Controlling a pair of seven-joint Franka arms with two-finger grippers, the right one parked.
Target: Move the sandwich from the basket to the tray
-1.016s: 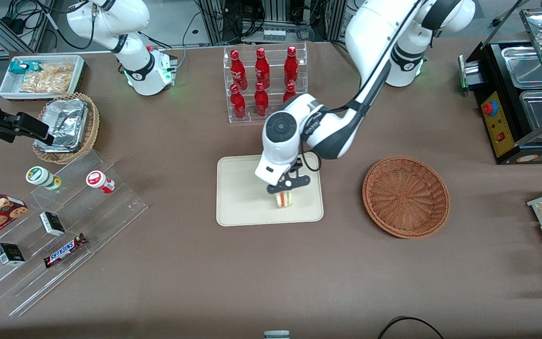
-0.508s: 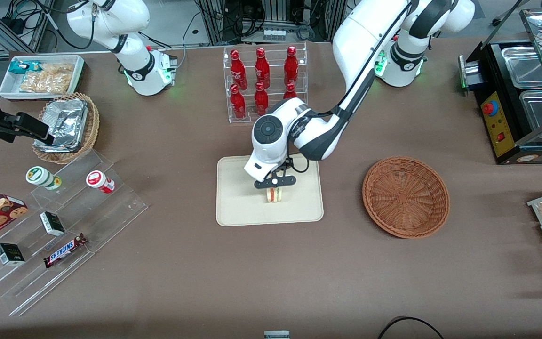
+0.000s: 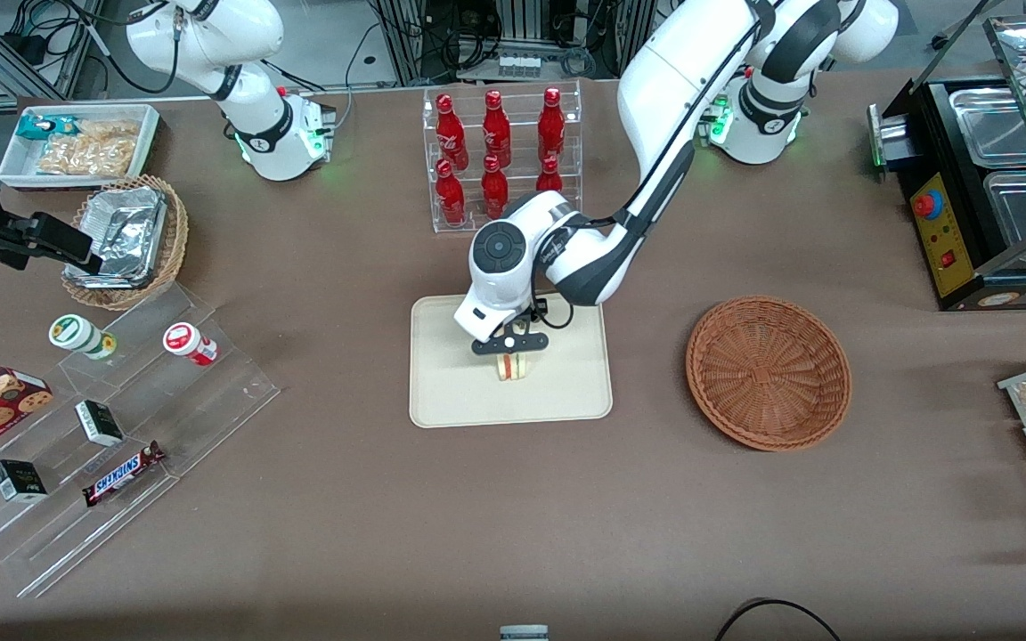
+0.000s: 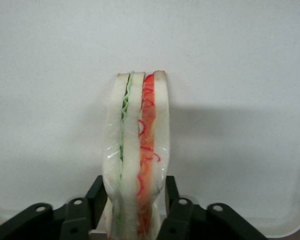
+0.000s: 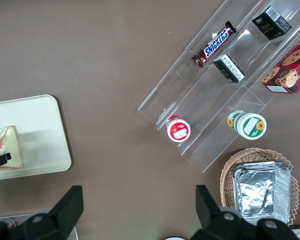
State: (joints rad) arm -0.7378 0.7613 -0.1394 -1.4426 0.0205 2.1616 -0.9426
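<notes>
My left gripper (image 3: 510,350) is opening around the sandwich (image 3: 513,368), a wedge of white bread with red-orange and green filling. It is letting go of the wedge edge-up at the middle of the cream tray (image 3: 451,392). In the left wrist view the fingers (image 4: 101,189) are on both sides of the sandwich (image 4: 136,145) above the tray's pale surface (image 4: 230,75). I cannot tell whether the sandwich touches the tray. The reddish-brown wicker basket (image 3: 769,372) stands empty beside the tray, toward the working arm's end. The right wrist view shows the sandwich (image 5: 9,147) and the tray (image 5: 40,125).
A clear rack of red bottles (image 3: 500,160) stands farther from the camera than the tray. A stepped acrylic shelf with snacks (image 3: 112,418), a tan basket with foil containers (image 3: 126,240) and a white bin (image 3: 77,147) lie toward the parked arm's end. A black food warmer (image 3: 994,178) is toward the working arm's end.
My gripper has carried the sandwich a short way to the tray's middle. It has begun to let go of the sandwich.
</notes>
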